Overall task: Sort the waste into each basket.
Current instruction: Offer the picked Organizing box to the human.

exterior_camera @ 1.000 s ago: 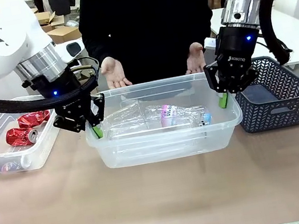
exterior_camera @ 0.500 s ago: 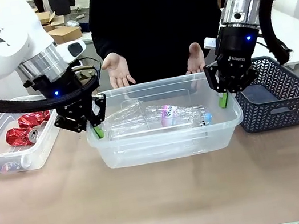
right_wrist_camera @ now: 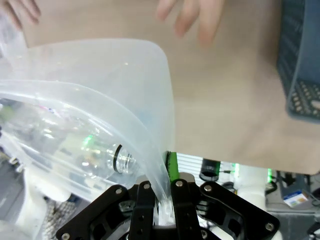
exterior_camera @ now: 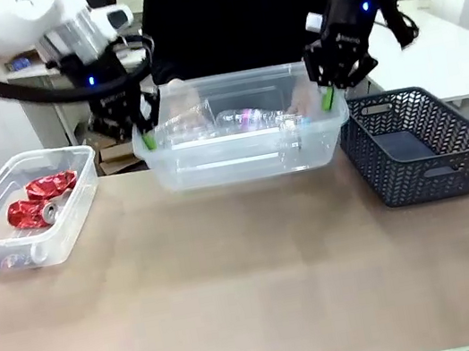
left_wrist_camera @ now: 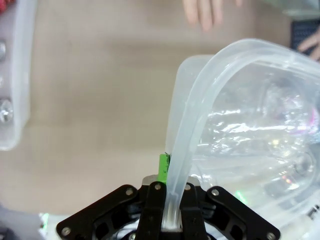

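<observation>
Both grippers hold a clear basket above the table's far edge. My left gripper is shut on its left rim and my right gripper on its right rim. Inside lie clear plastic bottles, one with a pinkish label. In the left wrist view the rim runs down between my left gripper's jaws. The right wrist view shows my right gripper pinching the rim, with a bottle neck behind the wall. A second clear basket at the left holds crushed red cans.
A dark lattice basket stands at the right, close beside the lifted tub. The person stands behind the tub, with hands low over the table near it. Bare tabletop stretches toward the near edge.
The tub with the bottles has left the table's middle. Both grippers, still shut on its rims, have lifted it and carried it toward the person at the far edge.
</observation>
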Robot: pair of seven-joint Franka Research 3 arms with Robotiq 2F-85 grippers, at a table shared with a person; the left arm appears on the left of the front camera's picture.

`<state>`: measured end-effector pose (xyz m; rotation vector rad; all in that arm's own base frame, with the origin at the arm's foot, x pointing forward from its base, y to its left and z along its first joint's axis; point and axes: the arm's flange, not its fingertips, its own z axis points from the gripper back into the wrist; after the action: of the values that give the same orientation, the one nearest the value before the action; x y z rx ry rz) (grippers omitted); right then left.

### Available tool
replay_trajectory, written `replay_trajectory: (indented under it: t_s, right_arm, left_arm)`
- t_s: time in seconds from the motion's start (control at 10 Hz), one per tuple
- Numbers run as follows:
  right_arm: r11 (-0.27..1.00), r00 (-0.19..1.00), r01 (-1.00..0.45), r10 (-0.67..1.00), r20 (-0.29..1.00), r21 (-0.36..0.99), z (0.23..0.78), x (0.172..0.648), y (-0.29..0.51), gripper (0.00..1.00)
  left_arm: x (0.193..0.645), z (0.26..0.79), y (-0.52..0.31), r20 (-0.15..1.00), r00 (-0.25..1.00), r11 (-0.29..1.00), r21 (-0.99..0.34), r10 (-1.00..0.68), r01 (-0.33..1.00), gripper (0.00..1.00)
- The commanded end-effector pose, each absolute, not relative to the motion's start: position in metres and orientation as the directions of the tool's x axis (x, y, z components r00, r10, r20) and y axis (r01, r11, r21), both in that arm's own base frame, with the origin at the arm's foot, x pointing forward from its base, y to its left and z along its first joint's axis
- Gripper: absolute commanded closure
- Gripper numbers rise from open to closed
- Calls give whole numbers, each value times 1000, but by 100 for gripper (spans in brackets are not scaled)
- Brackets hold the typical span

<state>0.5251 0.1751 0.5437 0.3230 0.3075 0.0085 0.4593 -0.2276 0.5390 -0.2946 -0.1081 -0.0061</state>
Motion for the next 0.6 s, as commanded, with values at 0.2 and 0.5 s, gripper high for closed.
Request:
replay_trajectory:
  t_s: [0.2, 0.5]
  right_arm:
    - [943, 905, 69, 78, -418, 325, 526, 593, 138, 96]
    - [934, 883, 112, 64, -466, 340, 491, 606, 130, 96]
  left_arm:
    - [528, 512, -201, 39, 998, 952, -304, 46, -31, 97]
    - [538, 472, -179, -92, 992, 930, -351, 81, -108, 97]
